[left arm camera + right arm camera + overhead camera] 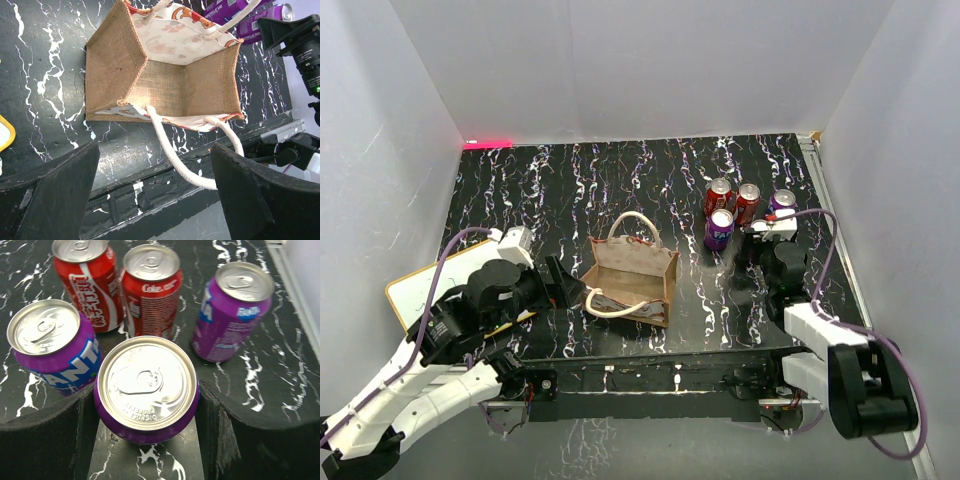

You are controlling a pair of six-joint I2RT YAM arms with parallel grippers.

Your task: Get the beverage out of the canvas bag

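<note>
Can (pixel 146 385) clamped in right tool (pixel 145 400), outside bag (pixel 630 277)

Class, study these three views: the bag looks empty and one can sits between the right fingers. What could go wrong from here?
1. The purple can gripped by the right fingers sits close to the Fanta can beside it; releasing or shifting it could tip that neighbour.
2. The rope handle of the canvas bag loops out toward the open left fingers; pulling back might snag it and drag the bag.
</note>
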